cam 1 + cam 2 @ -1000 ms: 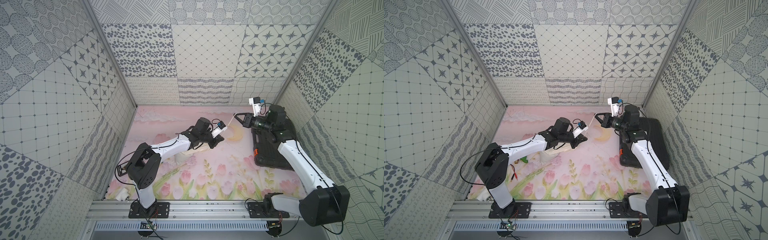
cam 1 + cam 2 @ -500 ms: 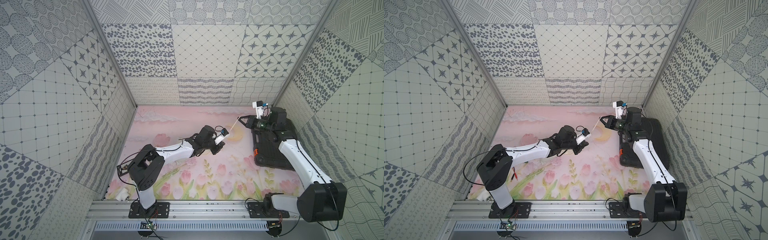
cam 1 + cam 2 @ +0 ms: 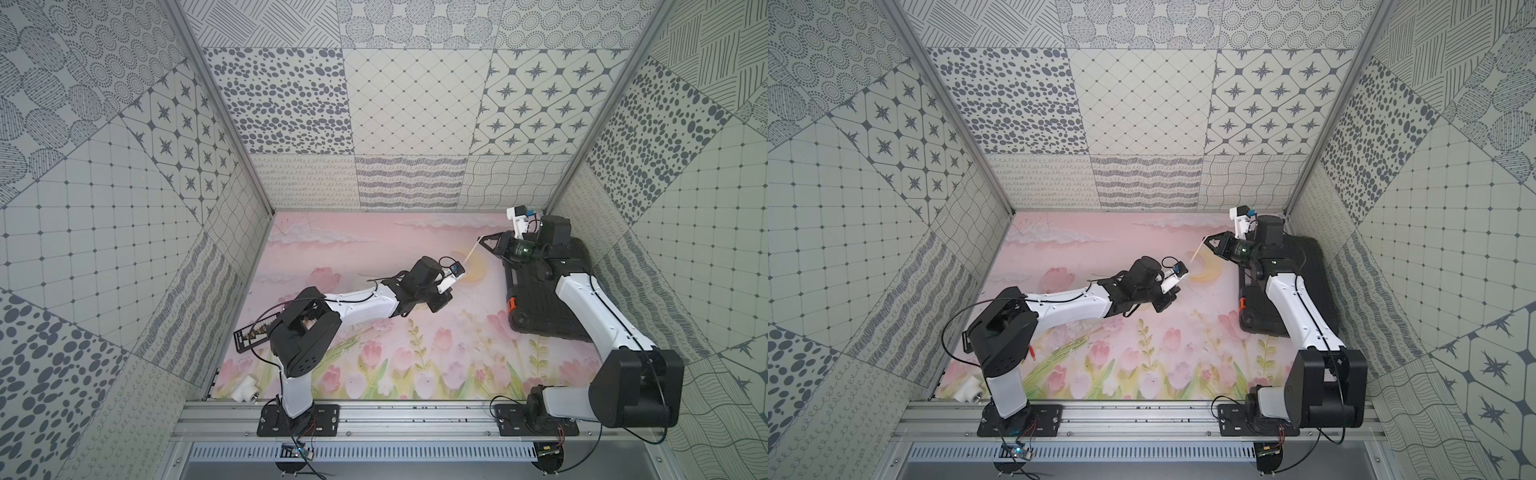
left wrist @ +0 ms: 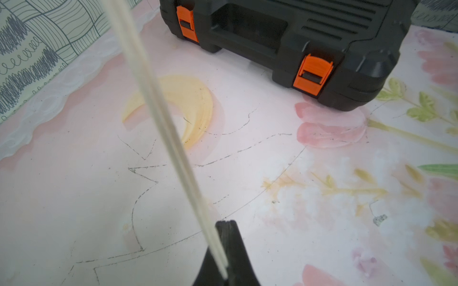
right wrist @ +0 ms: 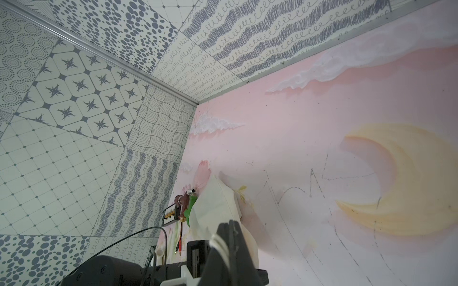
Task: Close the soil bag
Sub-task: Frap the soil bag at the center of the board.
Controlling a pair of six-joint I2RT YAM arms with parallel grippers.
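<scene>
I've got the cord (image 4: 158, 111) pinched in both the left gripper (image 4: 225, 229) and right gripper (image 5: 229, 229), taut between them. Bag (image 5: 215, 205) sits centre-left under my left arm (image 3: 361, 305). Its neck's hidden, probably near shut, so a final tug is left.

Bright, even, diffuse light leaves only faint, soft shadows on the counter (image 3: 465, 332). Both top views are sharp, with edges stretched by a wide lens. The cord (image 4: 158, 111) blurs close to the left wrist camera.
</scene>
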